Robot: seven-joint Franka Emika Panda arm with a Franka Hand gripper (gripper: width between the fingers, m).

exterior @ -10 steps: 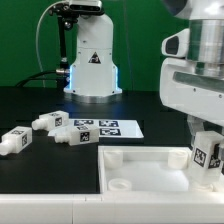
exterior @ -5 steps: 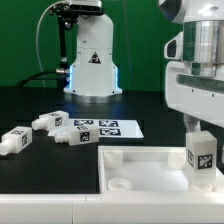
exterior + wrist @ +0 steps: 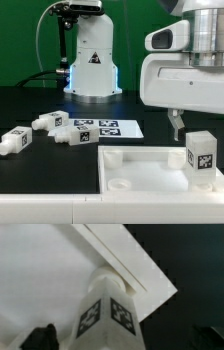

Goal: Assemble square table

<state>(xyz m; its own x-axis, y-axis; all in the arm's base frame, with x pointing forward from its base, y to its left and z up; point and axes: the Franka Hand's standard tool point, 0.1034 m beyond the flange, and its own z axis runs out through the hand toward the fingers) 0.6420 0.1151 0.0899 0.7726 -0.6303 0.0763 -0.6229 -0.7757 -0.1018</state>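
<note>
The white square panel [image 3: 140, 165] lies at the front of the table with its rim and round sockets up. One tagged white leg [image 3: 203, 155] stands upright in the panel's corner at the exterior view's right. My gripper [image 3: 200, 126] hangs just above it, open, with one finger [image 3: 178, 126] clear of the leg. In the wrist view the same leg [image 3: 108, 308] stands between my spread dark fingers [image 3: 40, 336], with gaps on both sides, on the panel [image 3: 50, 269]. Three more legs [image 3: 47, 122] lie loose at the exterior view's left.
The marker board [image 3: 108, 128] lies behind the panel, beside the loose legs [image 3: 14, 140] [image 3: 72, 135]. The arm's white base [image 3: 92, 60] stands at the back. A round socket [image 3: 120, 185] shows at the panel's front corner.
My gripper has let go of the leg and risen. The leg stays upright in the panel's corner.
</note>
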